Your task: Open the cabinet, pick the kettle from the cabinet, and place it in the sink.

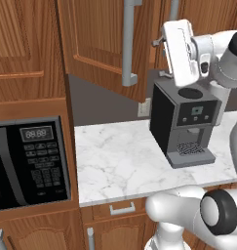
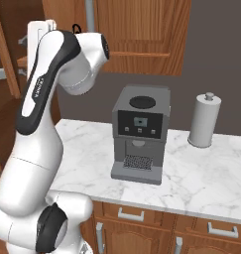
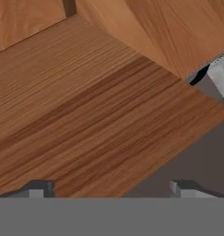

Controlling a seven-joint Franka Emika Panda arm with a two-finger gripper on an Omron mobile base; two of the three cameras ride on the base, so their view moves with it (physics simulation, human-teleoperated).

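Note:
The cabinet's left door (image 1: 98, 46) stands swung open, its long grey bar handle (image 1: 129, 44) facing me. My gripper (image 1: 159, 42) is raised at the cabinet's opening, above the coffee machine. In the hand view my gripper (image 3: 112, 188) is open, its two tips far apart in front of the open wooden cabinet door (image 3: 95, 115), with nothing between them. A silver-white shape with a black part at that view's right edge looks like the marble counter and the microwave's edge; most of it is cut off. The cabinet's right door (image 2: 142, 30) is shut. The sink is out of view.
A boxy black coffee machine (image 1: 186, 122) stands on the white marble counter (image 1: 115, 156) right below the hand. A microwave (image 1: 27, 161) is built in at the left. A paper towel roll (image 2: 205, 120) stands at the right. Drawers (image 2: 131, 214) run under the counter.

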